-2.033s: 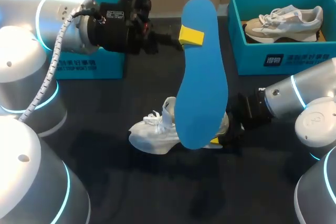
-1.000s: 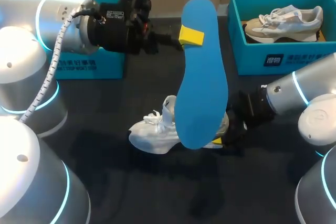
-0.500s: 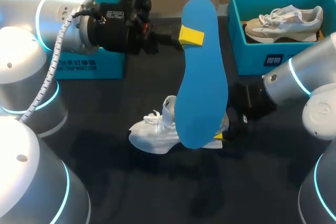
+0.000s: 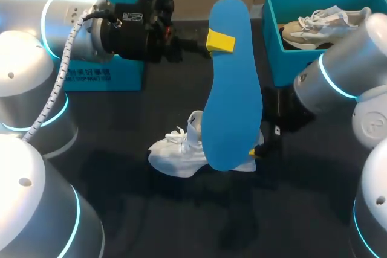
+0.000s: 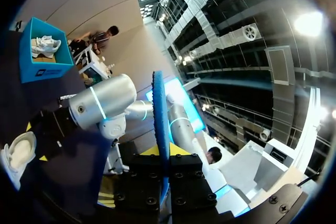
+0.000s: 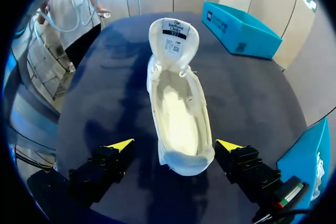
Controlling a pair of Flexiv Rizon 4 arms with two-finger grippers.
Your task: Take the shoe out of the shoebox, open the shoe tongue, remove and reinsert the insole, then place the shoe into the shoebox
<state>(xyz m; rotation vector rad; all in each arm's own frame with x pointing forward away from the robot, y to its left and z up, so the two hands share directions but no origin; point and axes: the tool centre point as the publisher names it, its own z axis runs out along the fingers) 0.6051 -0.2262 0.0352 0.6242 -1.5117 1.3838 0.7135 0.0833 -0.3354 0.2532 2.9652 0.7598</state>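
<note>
Left gripper (image 4: pixel 219 41) – closed on the blue insole (image 4: pixel 233 89), pinching it flat-on near its narrower end, so that the sheet is held up off the bench (image 4: pixel 151 209) with the wider end lowest; in the left wrist view the insole (image 5: pixel 160 129) runs edge-on out from between the fingers. Right gripper (image 6: pixel 174 145) – open, its yellow fingertips (image 6: pixel 119 144) standing either side of the heel of the white shoe (image 6: pixel 178 108), with at least one of them clear of it. The shoe lies on its sole near the middle of the bench, tongue folded forward over the toe, its inside open to view. Farther out stand two teal shoeboxes: one at the far right (image 4: pixel 290 64) with another shoe in it, one at the far left (image 4: pixel 109 77) behind the left arm. Handling, as a judgement: the insole is thin, light and bendy, likely to buckle unless fed in wider end first; the shoe is light and soft-sided, and best held across the firmer heel
</note>
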